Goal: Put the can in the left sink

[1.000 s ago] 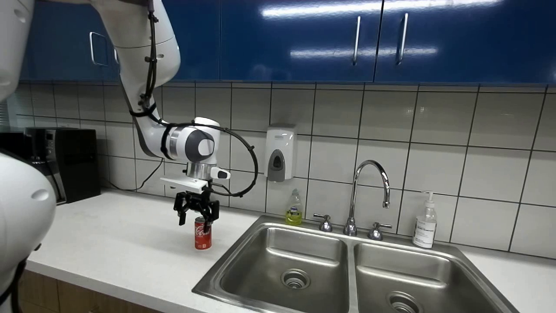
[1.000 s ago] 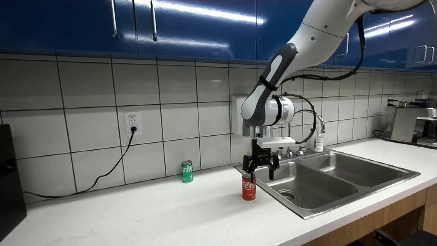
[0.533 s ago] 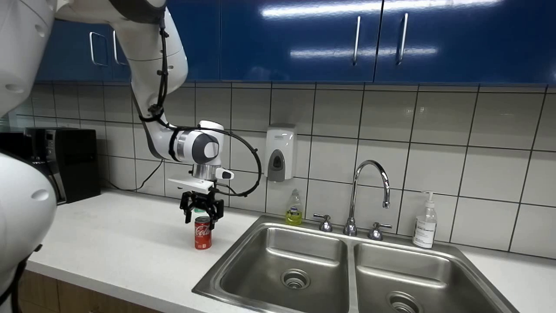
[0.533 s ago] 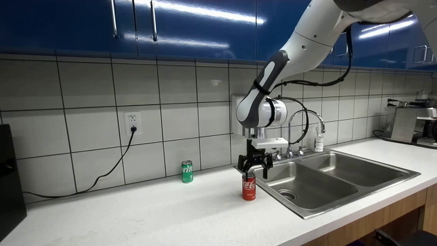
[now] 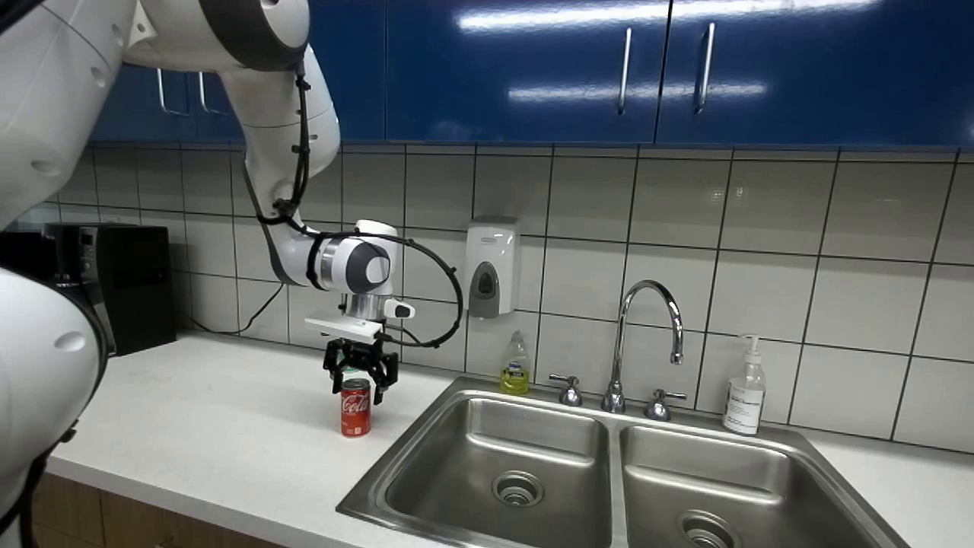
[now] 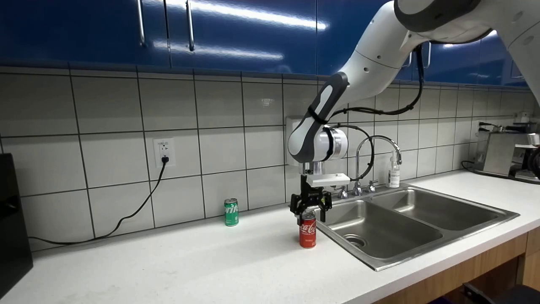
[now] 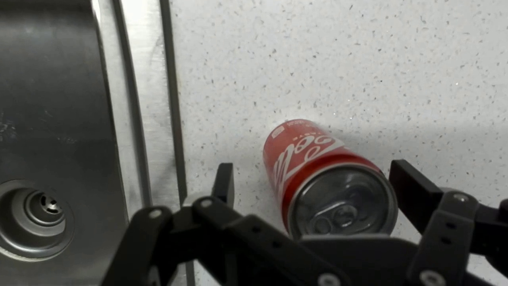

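The can [image 5: 355, 411] is red with white lettering and stands upright on the white counter, beside the sink's edge; it also shows in an exterior view [image 6: 307, 235] and in the wrist view [image 7: 305, 153]. My gripper [image 5: 357, 391] is open over it, as an exterior view [image 6: 311, 219] also shows. In the wrist view [image 7: 313, 176] the fingers lie on either side of the can's top, the right one close to the rim, the left one with a wide gap. The left sink [image 5: 449, 476] is the steel basin nearest the can, also seen in an exterior view [image 6: 396, 236] and the wrist view [image 7: 51, 119].
A green can [image 6: 231, 212] stands near the wall, mostly hidden behind the gripper in an exterior view [image 5: 351, 372]. Behind the basins are the faucet [image 5: 620, 342], a yellow-green soap bottle [image 5: 515, 373] and a white pump bottle [image 5: 744, 399]. The right basin [image 5: 730, 472] adjoins the left.
The gripper has shifted across until its fingers straddle the can's top; earlier one finger overlapped the can in both exterior views. The fingers stay open and the can has not moved.
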